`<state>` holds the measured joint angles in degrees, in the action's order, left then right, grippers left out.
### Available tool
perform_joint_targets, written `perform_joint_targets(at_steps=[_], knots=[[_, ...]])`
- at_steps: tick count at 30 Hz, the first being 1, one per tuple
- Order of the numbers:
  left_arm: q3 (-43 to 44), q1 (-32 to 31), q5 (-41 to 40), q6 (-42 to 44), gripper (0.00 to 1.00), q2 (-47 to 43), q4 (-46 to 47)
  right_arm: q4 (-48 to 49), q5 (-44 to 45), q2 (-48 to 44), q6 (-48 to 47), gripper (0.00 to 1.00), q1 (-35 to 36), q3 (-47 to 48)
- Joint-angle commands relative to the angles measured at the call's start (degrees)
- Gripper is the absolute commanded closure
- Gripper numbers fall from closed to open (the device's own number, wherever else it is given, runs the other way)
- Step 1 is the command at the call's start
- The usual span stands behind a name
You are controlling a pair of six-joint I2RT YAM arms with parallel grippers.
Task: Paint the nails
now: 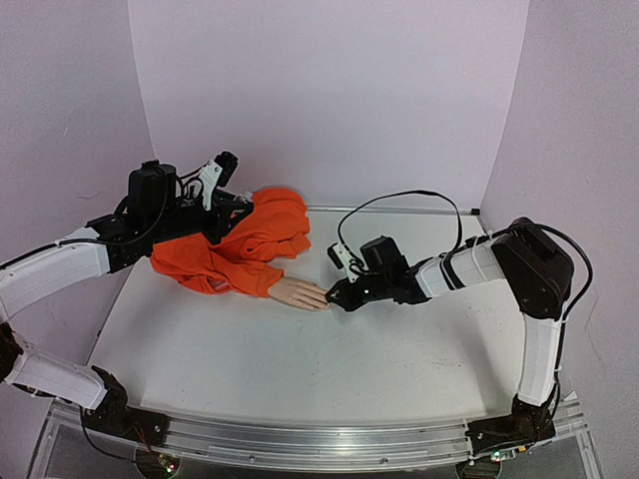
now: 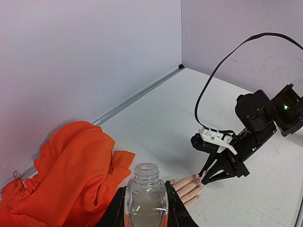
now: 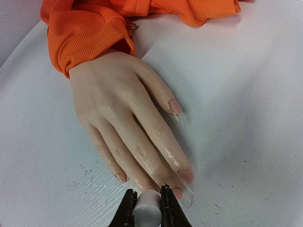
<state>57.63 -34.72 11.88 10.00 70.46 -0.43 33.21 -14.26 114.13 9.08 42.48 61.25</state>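
A pale peach mannequin hand (image 3: pixel 123 118) lies flat on the white table, sticking out of an orange sleeve (image 3: pixel 90 42). Its nails (image 3: pixel 185 176) are pinkish and glossy. My right gripper (image 3: pixel 147 208) is shut on a small white brush cap (image 3: pixel 147 210), right over the middle fingertips. In the top view the right gripper (image 1: pixel 337 296) touches the hand (image 1: pixel 300 293) at its fingertips. My left gripper (image 2: pixel 145 208) is shut on a clear open bottle (image 2: pixel 146 198), held up behind the sleeve, left of the centre in the top view (image 1: pixel 215 185).
The orange garment (image 1: pixel 255 244) is bunched at the back left of the table. White walls close in the back and sides. A black cable (image 1: pixel 409 200) loops above the right arm.
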Motion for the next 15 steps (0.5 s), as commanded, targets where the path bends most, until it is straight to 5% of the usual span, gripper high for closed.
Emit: perform_joint_targets(at_steps=[1,15], knots=[[0.7,0.1,0.7,-0.7,1.0,-1.5,3.5,-0.1,-0.8,0.2,0.4,1.0,0.3,2.2],[0.7,0.1,0.6,-0.6,1.0,-1.6,3.5,-0.5,-0.2,0.4,0.6,1.0,0.4,2.1]])
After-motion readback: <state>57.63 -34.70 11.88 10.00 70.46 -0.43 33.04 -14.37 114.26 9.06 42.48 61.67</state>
